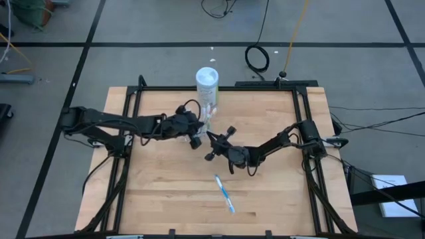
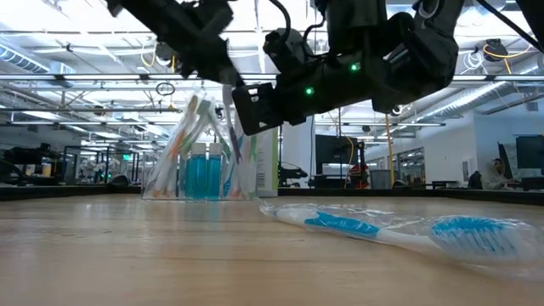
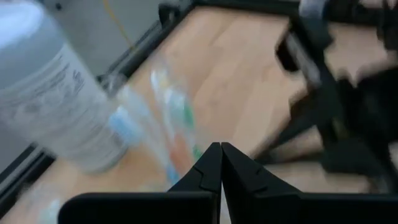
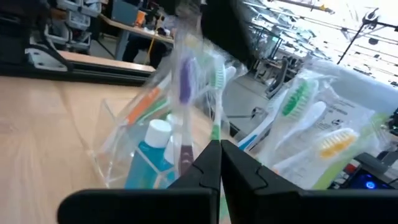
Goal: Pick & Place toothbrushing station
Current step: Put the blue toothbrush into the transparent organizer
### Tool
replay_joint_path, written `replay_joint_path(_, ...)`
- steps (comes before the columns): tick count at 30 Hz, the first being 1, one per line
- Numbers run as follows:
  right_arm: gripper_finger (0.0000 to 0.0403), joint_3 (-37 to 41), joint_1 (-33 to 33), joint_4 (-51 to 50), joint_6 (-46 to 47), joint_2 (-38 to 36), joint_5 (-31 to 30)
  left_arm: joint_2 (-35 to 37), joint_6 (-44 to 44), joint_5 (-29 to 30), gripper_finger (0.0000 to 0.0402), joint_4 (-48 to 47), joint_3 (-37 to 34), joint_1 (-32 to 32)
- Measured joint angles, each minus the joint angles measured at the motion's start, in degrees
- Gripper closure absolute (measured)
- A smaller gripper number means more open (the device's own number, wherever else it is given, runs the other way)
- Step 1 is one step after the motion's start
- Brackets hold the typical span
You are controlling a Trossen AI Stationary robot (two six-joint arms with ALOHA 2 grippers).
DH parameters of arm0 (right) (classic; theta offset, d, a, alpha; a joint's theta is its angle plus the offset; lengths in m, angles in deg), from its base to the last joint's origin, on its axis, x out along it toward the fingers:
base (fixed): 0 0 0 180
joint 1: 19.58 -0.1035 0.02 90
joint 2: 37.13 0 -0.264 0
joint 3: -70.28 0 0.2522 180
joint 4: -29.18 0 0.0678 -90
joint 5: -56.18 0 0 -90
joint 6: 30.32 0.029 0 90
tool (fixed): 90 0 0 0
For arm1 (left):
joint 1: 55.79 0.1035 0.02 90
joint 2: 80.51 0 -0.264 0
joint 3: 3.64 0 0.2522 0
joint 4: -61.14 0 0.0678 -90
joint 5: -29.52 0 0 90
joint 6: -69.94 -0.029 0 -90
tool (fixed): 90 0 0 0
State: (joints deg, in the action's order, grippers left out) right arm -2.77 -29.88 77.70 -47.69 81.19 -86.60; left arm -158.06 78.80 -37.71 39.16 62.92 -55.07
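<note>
Right claw (image 4: pixel 220 163) closed — just before the clear cup (image 4: pixel 121 155) of toothbrushes (image 4: pixel 185 81) and blue tubes (image 4: pixel 149 163).

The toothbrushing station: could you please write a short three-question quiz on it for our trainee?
1. True or false: the wrapped blue toothbrush stands in the clear cup.
2. What stands beside the cup at the table's far edge? A) white canister B) mug C) bowl
3. Fill in: the left gripper and the right gripper are both ___ (open/shut).

Key: 1 false, it lies on the table; 2 A; 3 shut.
</note>
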Motion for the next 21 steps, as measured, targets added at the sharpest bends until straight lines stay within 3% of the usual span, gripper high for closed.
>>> replay_joint_path(5,0.0403,0.0,-1.1,0.1,-1.6,0.0,0.2,3.9,-0.2,0.1,0.0399,-6.2,-0.2,-2.7)
replay_joint_path(11,0.0403,0.2,-4.8,-2.7,-6.6,-1.5,0.2,8.8,-3.7,0.4,0.0393,-7.1,-0.1,-7.3)
replay_joint_path(14,0.0403,0.2,-6.2,-6.3,-7.0,-4.6,0.2,10.3,-7.8,-3.2,0.0399,-6.9,-0.1,-9.8)
replay_joint_path(17,0.0403,0.2,-7.3,-18.9,-1.4,-10.6,0.7,9.9,-11.0,-12.3,0.0389,-5.6,0.0,-11.6)
replay_joint_path(21,0.0403,0.2,-8.4,-42.0,12.6,-19.4,6.2,6.5,-14.5,-21.2,0.0368,-3.7,-0.1,-13.8)
